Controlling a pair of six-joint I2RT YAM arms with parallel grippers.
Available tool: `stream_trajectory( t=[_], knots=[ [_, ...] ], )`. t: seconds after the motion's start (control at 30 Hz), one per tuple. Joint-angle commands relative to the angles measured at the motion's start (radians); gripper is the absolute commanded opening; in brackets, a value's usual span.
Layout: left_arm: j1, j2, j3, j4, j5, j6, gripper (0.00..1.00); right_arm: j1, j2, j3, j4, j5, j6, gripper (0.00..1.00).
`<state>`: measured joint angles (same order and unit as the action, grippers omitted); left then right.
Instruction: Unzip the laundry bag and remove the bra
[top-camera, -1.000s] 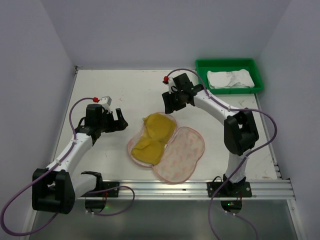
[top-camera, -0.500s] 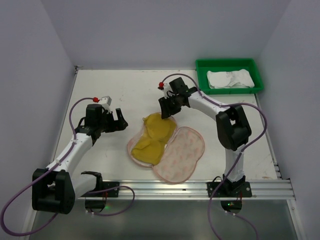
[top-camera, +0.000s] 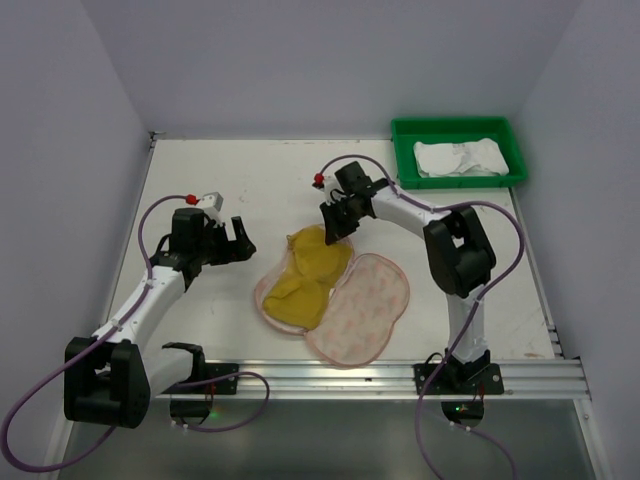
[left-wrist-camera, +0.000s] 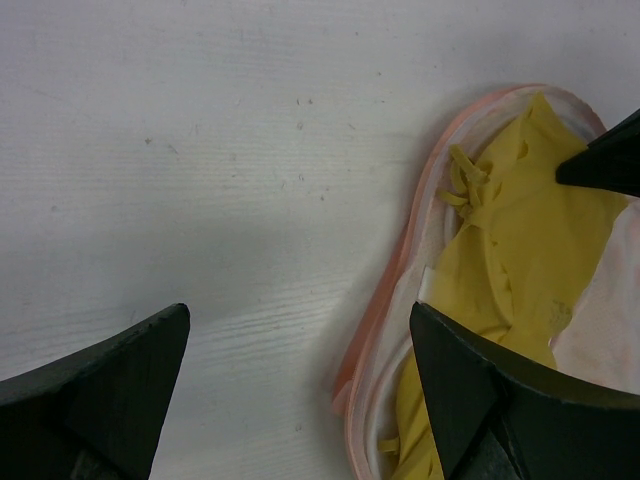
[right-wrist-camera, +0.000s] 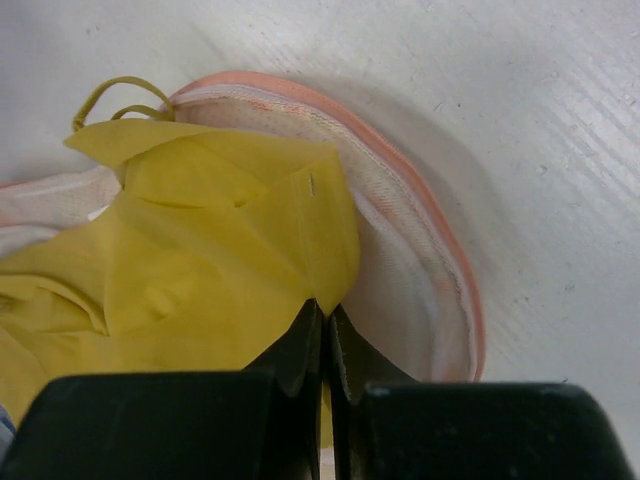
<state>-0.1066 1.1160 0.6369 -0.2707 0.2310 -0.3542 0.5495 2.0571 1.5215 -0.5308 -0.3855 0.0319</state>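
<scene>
The laundry bag lies unzipped and spread open near the middle of the table, between the two arms. Its printed half is folded out toward the right arm's base, and the other half holds the yellow bra, which sits inside the pink zip rim. The right claw is down at the far end of the bag. In the right wrist view its fingers are clenched together on the edge of the bra — a fold of yellow fabric runs straight into the closed tips, just inside the bag's pale lining and pink rim. The left claw hangs released, its fingers spread wide over bare table just beside the bag's left edge and touching nothing. From its wrist camera the rim of the bag and the bra show off to the right. A green tray stands at the far right corner of the table, well apart from the bag, with a white cloth lying in it.
</scene>
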Motion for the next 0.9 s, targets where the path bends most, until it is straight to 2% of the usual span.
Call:
stream_trajectory(
  t=[0.0,0.27,0.43,0.7,0.87],
  knots=[
    [0.007,-0.016,0.006,0.031,-0.004,0.026,0.95,0.003,-0.103,0.011,-0.018,-0.052,-0.018,0.0],
    [0.007,-0.015,0.007,0.027,-0.016,0.027,0.95,-0.003,-0.383,0.144,-0.125,0.048,-0.023,0.0],
    [0.007,-0.004,0.009,0.022,-0.019,0.029,0.95,-0.034,-0.457,0.347,-0.173,0.241,-0.064,0.0],
    [0.007,0.002,0.012,0.022,-0.021,0.031,0.94,-0.223,-0.371,0.734,-0.198,0.468,-0.049,0.0],
    [0.007,0.007,0.01,0.018,-0.019,0.032,0.94,-0.393,-0.258,0.858,-0.132,0.547,0.028,0.0]
  ],
)
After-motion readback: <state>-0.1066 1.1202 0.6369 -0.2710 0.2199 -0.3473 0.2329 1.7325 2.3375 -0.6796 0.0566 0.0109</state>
